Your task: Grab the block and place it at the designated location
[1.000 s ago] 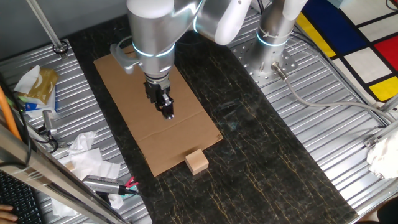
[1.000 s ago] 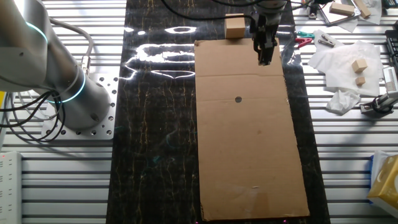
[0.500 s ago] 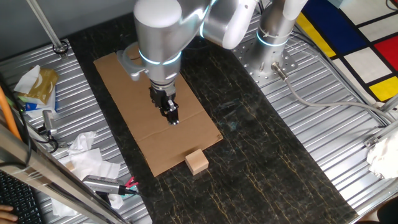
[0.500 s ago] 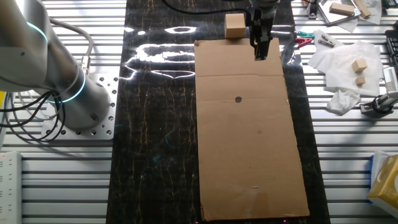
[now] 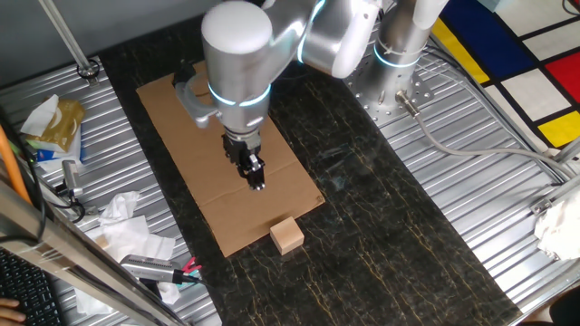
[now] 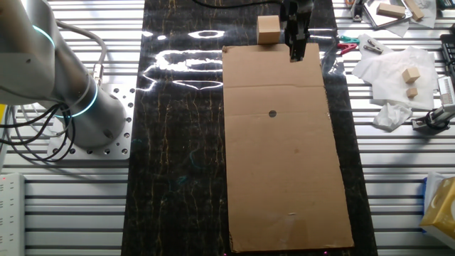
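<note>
The block [image 5: 287, 235] is a small pale tan wooden cube. It sits on the dark tabletop just off the near short edge of the brown cardboard sheet [image 5: 181, 136]. In the other fixed view the block [image 6: 268, 30] lies at the top edge of the sheet [image 6: 284, 178]. The black dot [image 6: 273, 113] is marked on the sheet; the arm hides it in the one fixed view. My gripper [image 5: 256, 181] hangs over the sheet a short way from the block, apart from it and holding nothing. In the other fixed view the gripper [image 6: 296, 54] is just right of the block. Its fingers look pressed together.
Crumpled white paper, tools and spare wooden cubes [image 6: 409, 80] lie on the metal table beside the sheet. A tissue pack [image 5: 54, 127] sits at the far left. The arm's base [image 5: 399, 54] and a cable [image 5: 471, 149] stand to the right.
My gripper has moved along the cardboard sheet toward the block. The block and the sheet have not moved.
</note>
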